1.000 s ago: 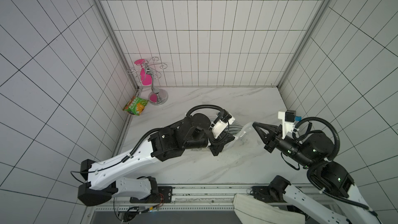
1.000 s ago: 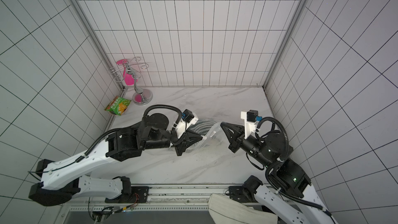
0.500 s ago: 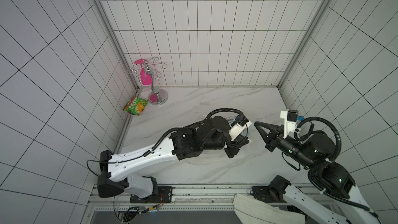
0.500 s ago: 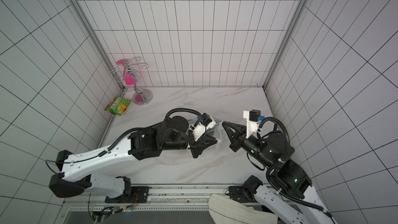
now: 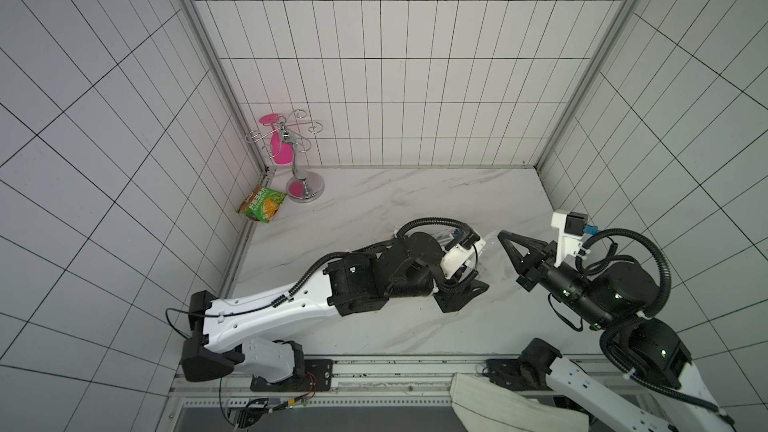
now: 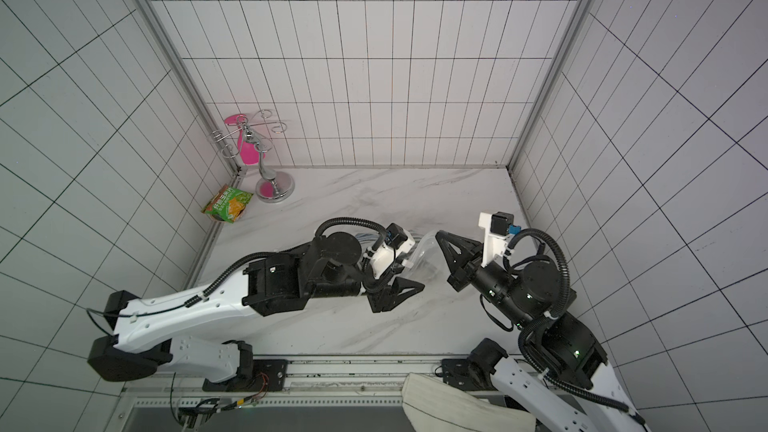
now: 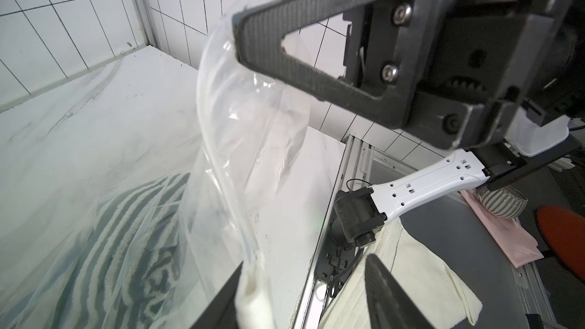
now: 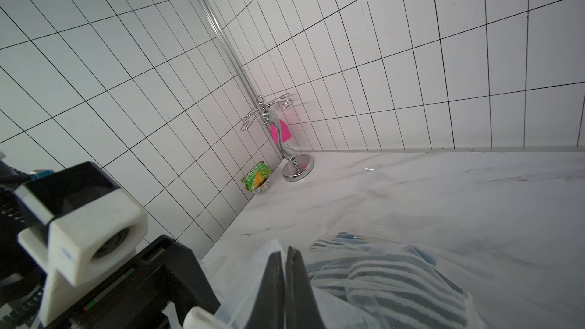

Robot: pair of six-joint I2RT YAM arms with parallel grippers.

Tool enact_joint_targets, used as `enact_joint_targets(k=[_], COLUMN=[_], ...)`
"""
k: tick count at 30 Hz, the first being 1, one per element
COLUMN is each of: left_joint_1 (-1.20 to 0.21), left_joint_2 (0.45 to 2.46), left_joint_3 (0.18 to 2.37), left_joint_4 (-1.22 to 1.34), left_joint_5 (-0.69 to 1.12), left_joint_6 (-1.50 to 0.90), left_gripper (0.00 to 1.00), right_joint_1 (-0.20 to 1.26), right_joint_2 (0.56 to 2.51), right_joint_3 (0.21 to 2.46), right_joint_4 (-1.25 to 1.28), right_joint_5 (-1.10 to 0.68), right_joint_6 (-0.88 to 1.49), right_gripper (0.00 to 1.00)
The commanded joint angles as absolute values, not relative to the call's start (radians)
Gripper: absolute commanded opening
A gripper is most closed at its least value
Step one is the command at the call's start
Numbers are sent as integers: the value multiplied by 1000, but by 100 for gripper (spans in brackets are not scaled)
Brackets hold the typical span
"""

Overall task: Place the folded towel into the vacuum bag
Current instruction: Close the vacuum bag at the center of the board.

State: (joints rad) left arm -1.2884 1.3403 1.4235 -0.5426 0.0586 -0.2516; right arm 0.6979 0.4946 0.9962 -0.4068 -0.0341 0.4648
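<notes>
The marble table [image 5: 374, 201] carries the vacuum bag [image 7: 240, 140] at about 3 o'clock from its middle in both top views. The clear film lies flat except at the mouth, which is lifted into an arch. The striped towel [image 7: 133, 229] lies under that film just behind the mouth, so it looks to be inside. Whether all of it has cleared the rim I cannot tell.

The right fingers [image 8: 273, 283], reaching in from 4 o'clock, are pinched closed on a thin bit of the raised film. The left fingers [image 7: 387, 295], coming from 8 o'clock, stand apart and hold nothing, with the bag's whitish rim [image 7: 253, 289] against one of them.

- **Bag sliding:** the biggest risk is that the whole bag slides. It is light film on a polished table, so any tug from the right fingers could drag it along.
- **Towel pulled out:** the towel sits near the mouth, so a left finger backing out could catch the pile and draw it out.
- **Lost pinch:** the pinch on slick film may slip and drop the arch.
- **Rim snag:** the rim may snag on the left finger.
</notes>
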Motion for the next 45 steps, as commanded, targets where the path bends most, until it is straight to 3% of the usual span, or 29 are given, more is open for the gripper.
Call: enact_joint_targets(k=[1, 3, 12, 15, 21, 26, 31, 38, 45], left_joint_1=[-1293, -1293, -1276, -1173, -933, -890, -891, -894, -908], left_joint_2=[1317, 1326, 1148, 1115, 1091, 1137, 1163, 1179, 1203], left_joint_3=[1395, 1412, 1246, 1269, 1354, 1419, 1437, 1449, 1465], left_joint_4=[-632, -659, -666, -679, -807, -871, -878, -886, -897], left_joint_5=[9, -30, -238, -129, 287, 434, 445, 440, 437], left_joint_6=[-220, -181, 43, 126, 389, 452, 413, 383, 370], left_gripper=[57, 54, 0, 0, 0, 0, 0, 0, 0], right_joint_1=[695, 694, 694, 694, 694, 694, 695, 699, 743], right_joint_2=[499, 503, 506, 530, 544, 609, 664, 692, 773], right_joint_3=[1068, 1065, 1120, 1137, 1120, 1168, 1196, 1235, 1239], right_joint_4=[-309, -308, -418, -511, -713, -777, -769, -704, -681], right_joint_5=[-57, -67, -110, -217, -333, -470, -581, -542, -451], right_joint_6=[488, 498, 439, 367, 233, 213, 257, 318, 278], right_gripper=[0, 0, 0, 0, 0, 37, 58, 57, 40])
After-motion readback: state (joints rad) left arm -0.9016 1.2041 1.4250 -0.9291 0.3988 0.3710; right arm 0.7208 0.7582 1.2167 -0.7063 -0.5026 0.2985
